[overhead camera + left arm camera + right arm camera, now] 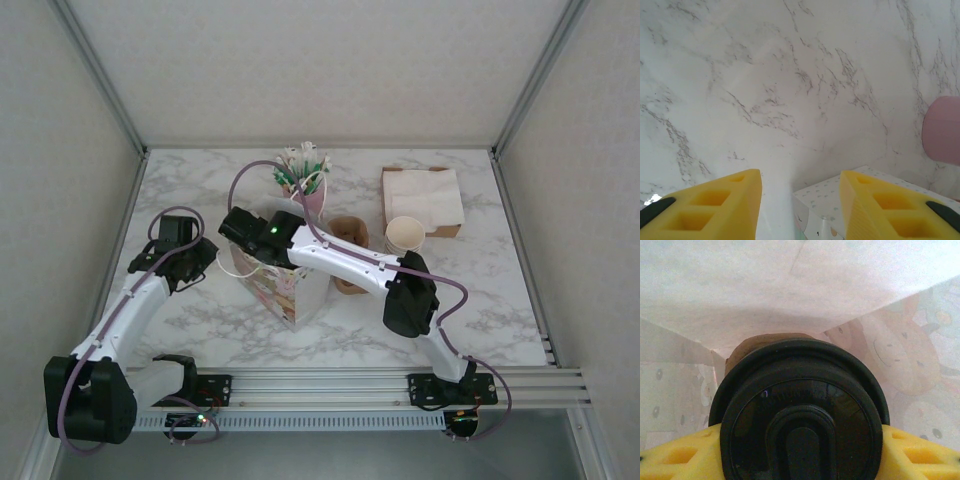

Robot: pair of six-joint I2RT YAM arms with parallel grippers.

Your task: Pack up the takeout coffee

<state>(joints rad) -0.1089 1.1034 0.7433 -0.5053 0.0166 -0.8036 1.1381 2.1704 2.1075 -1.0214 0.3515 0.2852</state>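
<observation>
Newbie: Grip question on the takeout coffee (802,415). Where was it, and what did the right gripper (800,452) have of it?

Regular: It was down inside the paper bag (280,285). The wrist view had thin white bag walls all round it, with the cartoon print showing through. The right gripper was closed on it, one yellow finger either side, right at the black lid (840,385). The lid was round, glossy hard plastic with a raised oval plug. The cup wall was hidden under it. There was a brown lump behind, couldn't tell what.

Newbie: How'd you expect it to handle?

Regular: My guess was light, with a thin paper wall that dents if squeezed, and a lid that could pop off. I'd hold just under the rim, where it's stiffest, and keep it upright. The bag looked floppy too. The left gripper (799,180) was partly open over the marble table (790,75), holding nothing. The bag's corner sat low between its fingers, with a pink pot (942,130) off to the side.
</observation>
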